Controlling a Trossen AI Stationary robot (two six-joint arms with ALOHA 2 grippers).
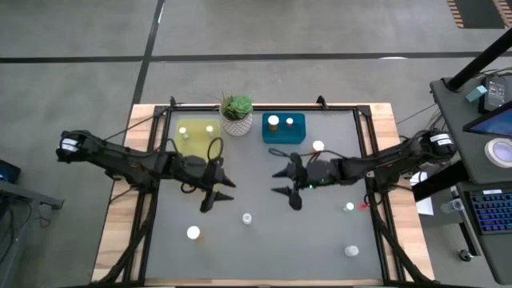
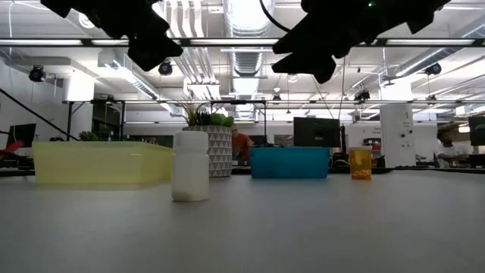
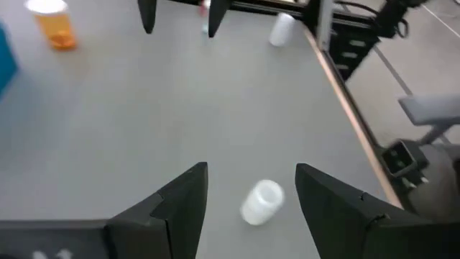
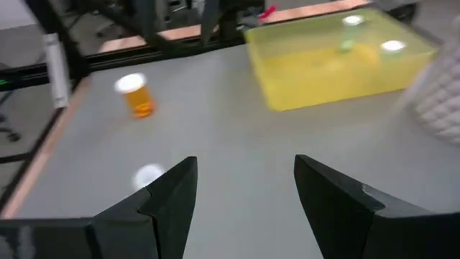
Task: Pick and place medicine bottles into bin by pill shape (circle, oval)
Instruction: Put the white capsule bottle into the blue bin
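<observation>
White, upright with its long axis vertical and cap skyward, the small bottle stands on the grey table just ahead of the left gripper, below its parted fingers, while the right gripper hovers, likewise spread, nearby.

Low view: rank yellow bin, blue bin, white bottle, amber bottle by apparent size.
1. yellow bin, widest thing on the table.
2. blue bin.
3. white bottle; it stands nearer the camera, so its lead over the next is unsure.
4. amber bottle, farther back.
</observation>
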